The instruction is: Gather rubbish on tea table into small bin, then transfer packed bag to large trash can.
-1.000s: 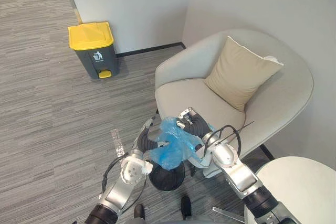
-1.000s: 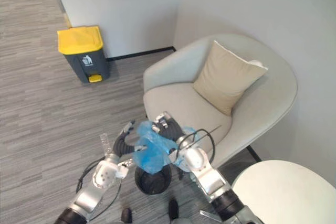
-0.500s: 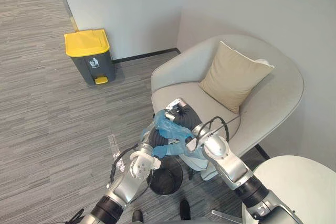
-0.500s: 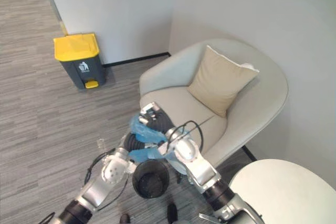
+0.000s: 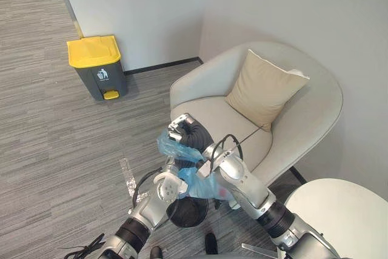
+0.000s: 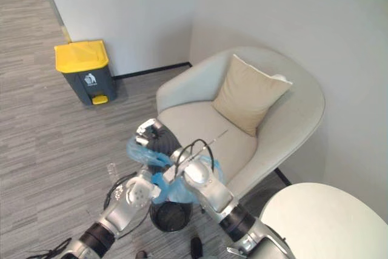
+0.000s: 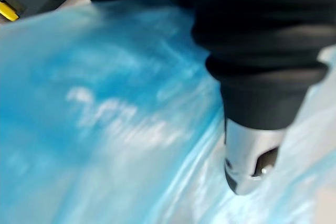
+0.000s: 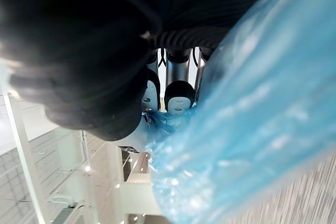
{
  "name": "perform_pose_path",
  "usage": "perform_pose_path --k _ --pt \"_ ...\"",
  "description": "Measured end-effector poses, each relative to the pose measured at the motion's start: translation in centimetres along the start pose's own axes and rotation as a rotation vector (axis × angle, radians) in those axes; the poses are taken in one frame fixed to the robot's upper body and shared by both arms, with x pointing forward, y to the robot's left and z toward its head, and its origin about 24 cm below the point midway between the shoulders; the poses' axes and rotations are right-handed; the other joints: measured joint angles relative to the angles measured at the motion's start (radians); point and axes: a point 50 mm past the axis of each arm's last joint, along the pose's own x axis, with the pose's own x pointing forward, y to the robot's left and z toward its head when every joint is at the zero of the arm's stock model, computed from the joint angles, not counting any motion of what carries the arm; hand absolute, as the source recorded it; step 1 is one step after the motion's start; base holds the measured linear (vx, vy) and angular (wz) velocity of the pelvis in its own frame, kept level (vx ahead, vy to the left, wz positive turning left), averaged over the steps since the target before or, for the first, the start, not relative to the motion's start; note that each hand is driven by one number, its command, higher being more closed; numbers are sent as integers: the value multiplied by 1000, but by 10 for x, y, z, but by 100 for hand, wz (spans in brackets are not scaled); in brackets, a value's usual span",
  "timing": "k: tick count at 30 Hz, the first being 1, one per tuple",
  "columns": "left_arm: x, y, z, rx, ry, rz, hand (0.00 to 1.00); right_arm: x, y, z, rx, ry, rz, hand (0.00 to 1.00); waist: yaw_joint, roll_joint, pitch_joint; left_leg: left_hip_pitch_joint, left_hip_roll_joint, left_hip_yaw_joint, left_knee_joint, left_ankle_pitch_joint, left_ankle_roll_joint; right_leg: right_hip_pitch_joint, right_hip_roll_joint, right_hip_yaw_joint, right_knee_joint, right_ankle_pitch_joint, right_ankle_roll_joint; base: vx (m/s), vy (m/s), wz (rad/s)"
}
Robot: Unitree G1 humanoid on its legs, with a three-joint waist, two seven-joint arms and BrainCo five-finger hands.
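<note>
Crinkly blue bag (image 5: 173,147) lifted | right robot hand (image 5: 189,133) clutches it | left robot hand (image 7: 245,153) unclear

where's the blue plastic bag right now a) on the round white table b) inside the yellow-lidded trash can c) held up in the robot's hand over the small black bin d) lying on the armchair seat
c: the right hand has its fingers closed on the crumpled blue plastic bag, which hangs over the small black bin on the floor.
</note>
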Motion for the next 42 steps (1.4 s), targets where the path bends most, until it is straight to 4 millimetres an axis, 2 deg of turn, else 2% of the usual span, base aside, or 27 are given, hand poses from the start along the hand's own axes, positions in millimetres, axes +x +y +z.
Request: perform_pose_path --k 1,2,8,18,24,29,34,35,42 --pt "1 0 -1 3 4 6 0 2 2 1 7 -4 11 100 0 0 0 0 1 0 0 0 0 0 1 0 1 0 0 0 0 0" --pt "2 0 -1 5 6 7 100 3 2 2 13 -5 14 100 0 0 0 0 1 0 0 0 0 0 1 0 1 0 0 0 0 0" --pt "5 -1 -5 16 34 16 100 8 8 5 77 -20 19 100 0 0 0 1 2 1 0 0 0 -1 3 2 2 0 -1 0 0 0" --pt "4 -4 -15 32 78 3 100 12 13 8 75 -31 42 100 -1 0 0 5 3 8 0 0 -1 -1 4 9 3 1 -2 0 0 0" --pt "3 2 -24 3 129 30 100 11 14 7 64 -29 47 100 -5 0 0 9 2 13 0 -1 -1 -1 5 18 4 1 -3 0 0 0" --pt "-4 2 -36 -50 195 44 100 2 14 -1 13 -14 40 100 -5 0 0 9 2 13 0 -1 -1 -1 4 18 5 1 -3 0 0 0" --pt "-14 4 -44 -115 245 74 100 -11 3 -9 -116 -2 -30 100 -6 0 0 10 1 13 0 -1 -1 0 3 18 8 -1 -1 0 0 0" --pt "-14 6 -42 -136 242 88 100 -15 0 -11 -153 9 -50 0 -6 0 0 13 1 13 -1 -1 -1 1 3 18 9 -2 0 0 0 0" --pt "-15 14 -34 -198 214 137 100 -32 -16 -19 -387 63 -126 0 -5 0 0 20 -1 19 -7 0 0 1 2 19 11 -4 3 0 0 -1"
